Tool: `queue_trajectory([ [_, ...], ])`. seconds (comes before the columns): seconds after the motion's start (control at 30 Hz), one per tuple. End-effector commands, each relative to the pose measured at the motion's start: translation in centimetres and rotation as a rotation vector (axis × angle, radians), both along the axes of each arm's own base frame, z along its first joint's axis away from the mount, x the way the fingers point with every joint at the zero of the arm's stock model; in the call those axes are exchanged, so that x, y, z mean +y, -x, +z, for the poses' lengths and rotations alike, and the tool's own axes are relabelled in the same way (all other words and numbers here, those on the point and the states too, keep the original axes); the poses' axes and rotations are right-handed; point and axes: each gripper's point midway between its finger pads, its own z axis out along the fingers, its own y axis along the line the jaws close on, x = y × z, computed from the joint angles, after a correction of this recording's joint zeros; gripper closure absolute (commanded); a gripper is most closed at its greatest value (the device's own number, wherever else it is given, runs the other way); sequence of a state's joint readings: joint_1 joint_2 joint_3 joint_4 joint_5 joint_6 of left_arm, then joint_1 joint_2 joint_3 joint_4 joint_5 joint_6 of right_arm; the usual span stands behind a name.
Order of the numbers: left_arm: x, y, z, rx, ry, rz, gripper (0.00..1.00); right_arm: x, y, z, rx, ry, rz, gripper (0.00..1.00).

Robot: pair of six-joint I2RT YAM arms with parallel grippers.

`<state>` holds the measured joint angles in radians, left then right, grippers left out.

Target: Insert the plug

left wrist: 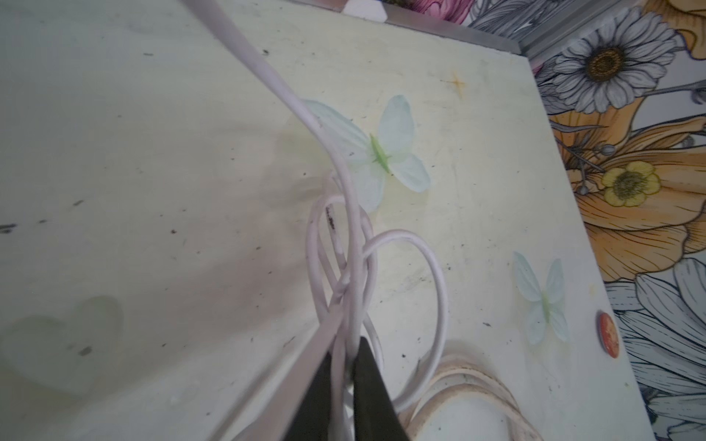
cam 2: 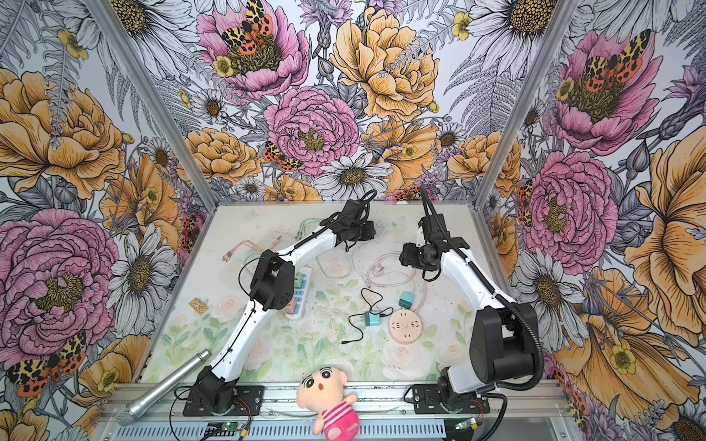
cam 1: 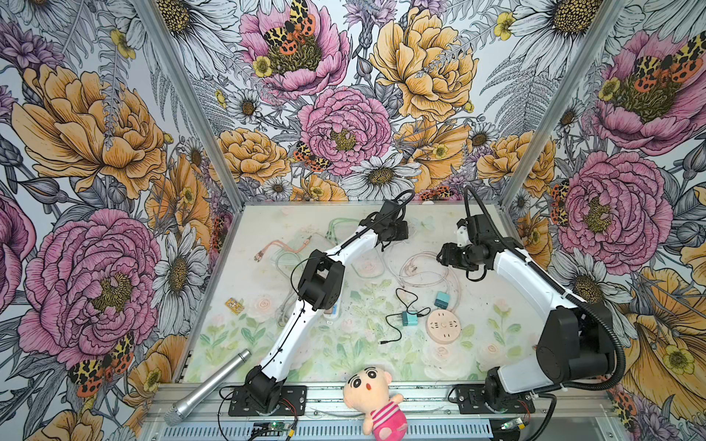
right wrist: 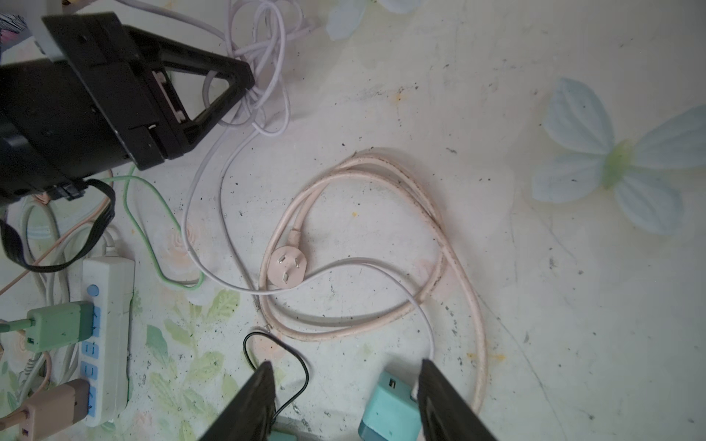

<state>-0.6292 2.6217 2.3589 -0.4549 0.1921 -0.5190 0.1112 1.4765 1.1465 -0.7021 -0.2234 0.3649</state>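
Pink plug (right wrist: 282, 269) near right tool (right wrist: 345, 366); left tool (left wrist: 345, 362) apart, on white cable (left wrist: 353, 229)

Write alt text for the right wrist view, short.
A pink three-prong plug lies prongs up on the table, within loops of its pink cord. The left gripper is shut on a tangle of white cable, and the right gripper, fingers open, frames a teal charger. A white power strip holding a green adapter and a tan adapter lies nearby.

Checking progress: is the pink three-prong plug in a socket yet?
Out. The pink plug lies loose on the table, prongs up.
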Motion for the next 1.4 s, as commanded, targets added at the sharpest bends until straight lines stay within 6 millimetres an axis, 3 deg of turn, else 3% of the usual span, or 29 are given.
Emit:
queue_trajectory([
  [0.0,-2.1,-0.5,7.6,-0.12,0.199,-0.056,0.88,-0.8,0.3,1.2,-0.045,0.018,-0.011,0.39],
  [0.13,-2.4,-0.9,8.6,-0.139,0.22,-0.057,0.87,-1.3,0.5,1.4,-0.05,0.015,-0.026,0.39],
  [0.27,-2.0,-0.9,6.2,-0.101,0.179,-0.042,0.84,-1.2,0.8,1.3,-0.042,-0.003,-0.026,0.39],
  [0.33,-1.6,-0.6,4.8,-0.085,0.144,-0.033,0.79,-1.2,0.9,1.1,-0.036,-0.006,-0.026,0.39],
  [0.47,-0.5,-0.1,3.4,-0.071,0.072,-0.001,0.57,-1.2,1.1,0.9,-0.031,-0.006,-0.027,0.39],
  [0.57,0.0,0.1,4.3,-0.09,0.055,0.001,0.48,-1.3,1.1,1.0,-0.033,-0.008,-0.032,0.39],
  [0.73,0.9,1.3,7.7,-0.149,0.007,-0.01,0.46,-1.3,1.2,1.1,-0.034,-0.007,-0.036,0.38],
  [0.93,2.0,5.8,12.0,-0.227,-0.127,-0.074,0.44,-1.4,1.4,0.7,-0.022,-0.003,-0.04,0.38],
  [1.03,2.6,9.0,12.7,-0.242,-0.178,-0.12,0.43,-1.5,1.5,0.5,-0.014,-0.004,-0.047,0.38],
  [1.3,6.5,17.8,9.1,-0.201,-0.352,-0.263,0.41,-1.3,1.9,0.5,0.003,-0.026,-0.063,0.38],
  [1.37,7.8,19.7,9.0,-0.184,-0.369,-0.278,0.42,-1.1,2.1,0.3,0.011,-0.037,-0.062,0.38],
])
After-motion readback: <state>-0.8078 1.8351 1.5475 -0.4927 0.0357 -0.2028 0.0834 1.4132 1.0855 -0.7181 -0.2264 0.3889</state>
